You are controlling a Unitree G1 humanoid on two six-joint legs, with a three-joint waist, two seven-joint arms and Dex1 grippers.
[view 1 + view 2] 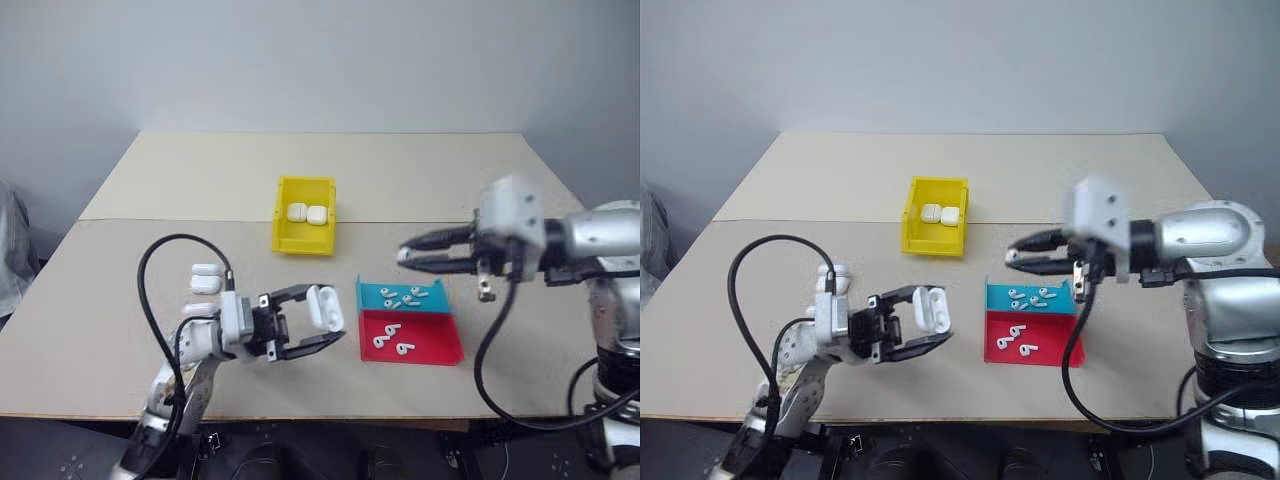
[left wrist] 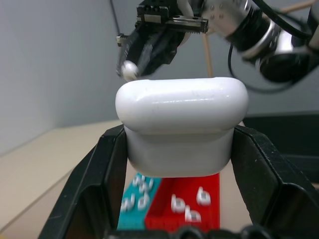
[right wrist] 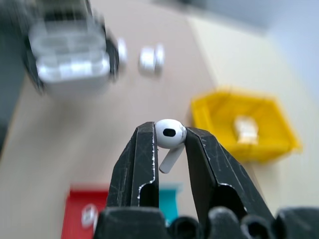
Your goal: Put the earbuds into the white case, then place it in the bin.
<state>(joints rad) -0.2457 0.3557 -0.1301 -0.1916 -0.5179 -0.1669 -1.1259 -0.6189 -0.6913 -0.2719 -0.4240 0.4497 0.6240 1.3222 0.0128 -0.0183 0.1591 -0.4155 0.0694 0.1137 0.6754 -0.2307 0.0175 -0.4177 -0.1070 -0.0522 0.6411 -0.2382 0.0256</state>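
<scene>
Mid-task over the beige surface (image 1: 150, 300): I have the left gripper (image 1: 318, 322), lower centre of the head view, clamped on the glossy white rounded case (image 1: 325, 307), lifted clear of the surface with its lid swung open. In the right wrist view the case looks open toward the other arm, though it is blurred there.

At centre right of the frame, my right gripper (image 1: 404, 254) hangs above the trays, its fingers narrowed onto one tiny glossy white earbud (image 3: 169, 135), pinched by the head with the short stem hanging free. It sits well apart from the case.

I judge the step in hand to be loading the first earbud. The next move calls for bringing the two grippers together, lining the stem up with a socket, and easing the pinch only once the earbud is seated. The grip on so small a piece looks slight, so a careful approach seems wise.

More earbuds lie in the shallow blue plastic tray (image 1: 370, 292) and the shallow red plastic tray (image 1: 450, 350) just right of the case. The small bright yellow plastic bin (image 1: 283, 235), upper centre, already holds two white cases (image 1: 307, 213); three spare white cases (image 1: 203, 283) lie at left.
</scene>
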